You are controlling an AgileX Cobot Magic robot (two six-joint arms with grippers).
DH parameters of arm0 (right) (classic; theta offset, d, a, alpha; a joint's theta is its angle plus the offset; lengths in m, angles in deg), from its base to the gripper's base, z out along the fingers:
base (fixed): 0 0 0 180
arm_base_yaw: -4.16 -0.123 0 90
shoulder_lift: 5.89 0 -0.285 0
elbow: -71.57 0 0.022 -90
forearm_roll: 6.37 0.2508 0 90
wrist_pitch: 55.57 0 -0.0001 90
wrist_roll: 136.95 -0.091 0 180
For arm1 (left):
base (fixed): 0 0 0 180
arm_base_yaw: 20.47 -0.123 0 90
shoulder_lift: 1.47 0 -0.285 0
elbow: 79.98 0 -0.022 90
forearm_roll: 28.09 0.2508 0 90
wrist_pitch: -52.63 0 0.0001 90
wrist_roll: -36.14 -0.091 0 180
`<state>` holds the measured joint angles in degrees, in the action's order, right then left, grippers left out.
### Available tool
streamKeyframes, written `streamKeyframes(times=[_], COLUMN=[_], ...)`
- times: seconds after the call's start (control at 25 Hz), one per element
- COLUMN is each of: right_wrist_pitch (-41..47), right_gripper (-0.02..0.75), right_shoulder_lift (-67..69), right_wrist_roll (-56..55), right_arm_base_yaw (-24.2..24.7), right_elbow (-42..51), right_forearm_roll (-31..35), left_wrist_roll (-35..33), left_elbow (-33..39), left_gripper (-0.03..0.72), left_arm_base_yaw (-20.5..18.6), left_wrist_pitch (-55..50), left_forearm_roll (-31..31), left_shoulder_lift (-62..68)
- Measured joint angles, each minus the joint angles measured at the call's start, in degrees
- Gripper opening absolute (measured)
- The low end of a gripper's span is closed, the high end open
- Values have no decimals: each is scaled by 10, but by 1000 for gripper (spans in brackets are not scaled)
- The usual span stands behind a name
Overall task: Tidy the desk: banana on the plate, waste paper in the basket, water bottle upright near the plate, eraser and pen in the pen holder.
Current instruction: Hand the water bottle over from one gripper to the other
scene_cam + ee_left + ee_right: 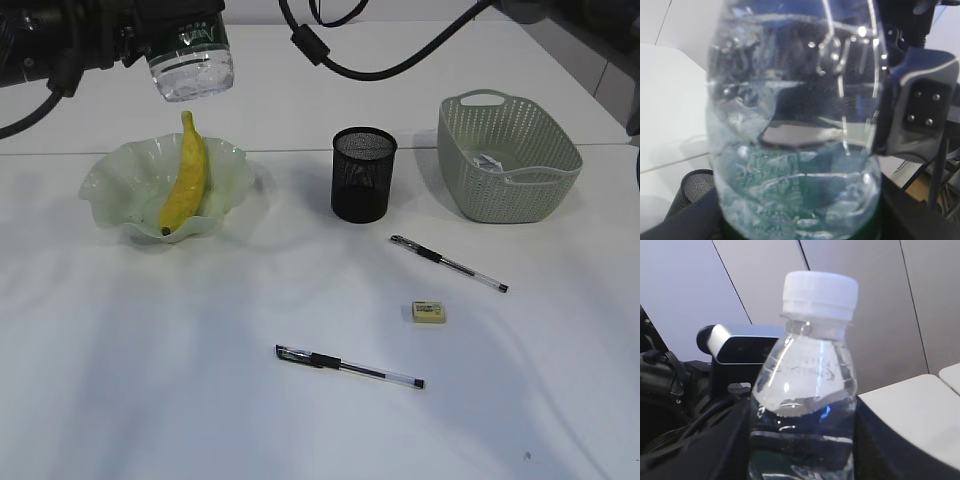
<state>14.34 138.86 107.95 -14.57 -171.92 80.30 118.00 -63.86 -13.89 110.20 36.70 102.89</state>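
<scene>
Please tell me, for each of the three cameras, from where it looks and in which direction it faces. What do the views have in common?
Exterior view: from the front, slanting down at the table; an arm crosses the top-left corner.
Left wrist view: on the left arm, pressed against the water bottle; one finger shows on the right.
Right wrist view: on the right arm, looking at the bottle's white cap; dark arm parts lie on the left.
Shared: all three show the bottle; the pen holder appears in the exterior and left wrist views.
</scene>
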Motion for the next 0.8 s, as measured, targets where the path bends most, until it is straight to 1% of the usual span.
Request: streamKeyframes(times=[0.8], right_wrist_pitch=[0], right_gripper=[376], right_shoulder_lift=[0], right_wrist_roll=[-3], right_arm_base_yaw=[0], right_elbow=[0], right_forearm_roll=[1], left_wrist_roll=[0], left_elbow=[0], left_gripper=[419], left_arm_base_yaw=[0], left_wrist_pitch=[0], left_forearm_roll=[-4], left_shoulder_lift=[0])
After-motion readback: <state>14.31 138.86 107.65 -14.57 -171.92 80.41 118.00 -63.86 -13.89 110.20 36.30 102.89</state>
